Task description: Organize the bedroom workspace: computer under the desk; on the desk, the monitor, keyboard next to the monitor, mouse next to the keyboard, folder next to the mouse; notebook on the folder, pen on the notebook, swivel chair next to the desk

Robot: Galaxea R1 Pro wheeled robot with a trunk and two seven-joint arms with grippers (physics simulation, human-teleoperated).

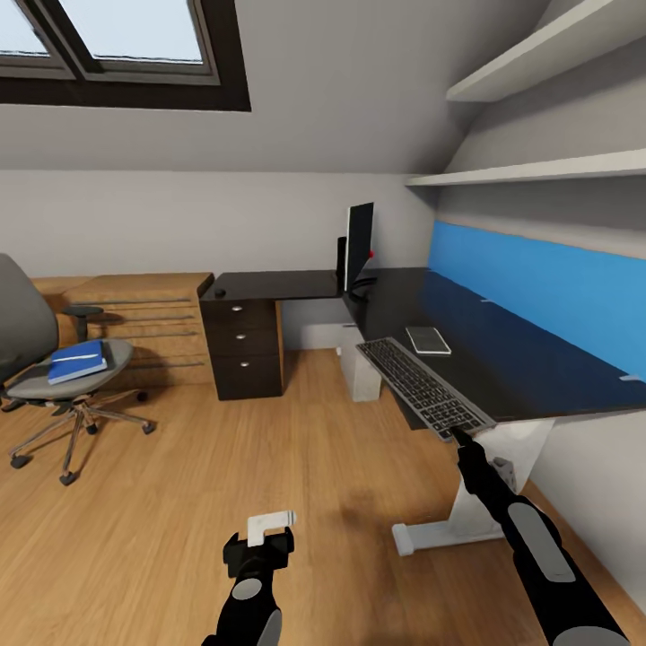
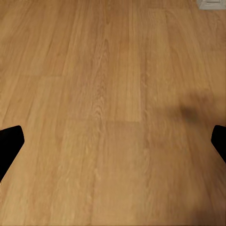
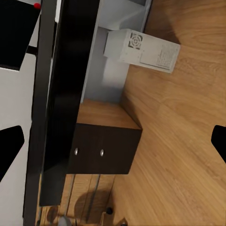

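The right gripper [image 1: 459, 437] is open and empty near the keyboard [image 1: 424, 385] at the counter [image 1: 502, 359] edge, monitor [image 1: 358, 244] at 11 o'clock. The left gripper [image 1: 260, 545] hangs spread over the floor. The folder [image 1: 76, 361] lies on the swivel chair [image 1: 40, 359].

No legible text anywhere.
The keyboard [image 1: 423, 386] keys are too small to read, and the computer [image 3: 142, 50] shows a vent pattern and a small label with unreadable print.

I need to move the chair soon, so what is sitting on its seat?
A blue folder lies flat on the swivel chair seat, with a thin light, pen-like object on its cover. Anything beneath the folder is covered.
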